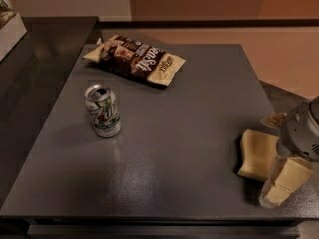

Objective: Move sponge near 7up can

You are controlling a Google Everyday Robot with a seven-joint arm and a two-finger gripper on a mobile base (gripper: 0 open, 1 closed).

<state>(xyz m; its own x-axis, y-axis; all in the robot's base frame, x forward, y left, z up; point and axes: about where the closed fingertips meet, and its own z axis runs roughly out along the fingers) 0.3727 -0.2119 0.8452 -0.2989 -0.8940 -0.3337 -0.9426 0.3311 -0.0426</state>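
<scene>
The pale yellow sponge (256, 155) lies flat on the grey table (189, 108) near its front right corner. The 7up can (102, 110) stands upright on the left half of the table, far from the sponge. My gripper (278, 151) is at the sponge's right edge, low over the table. It is open. One pale blocky finger (284, 181) sits by the sponge's near right corner, and the other finger's tip (273, 119) shows by its far right corner. The sponge is not lifted.
A brown-and-cream chip bag (135, 59) lies at the back of the table, beyond the can. A darker counter (35, 73) adjoins the table on the left, with a white box (9, 24) at its far left. The table's right edge is just past the gripper.
</scene>
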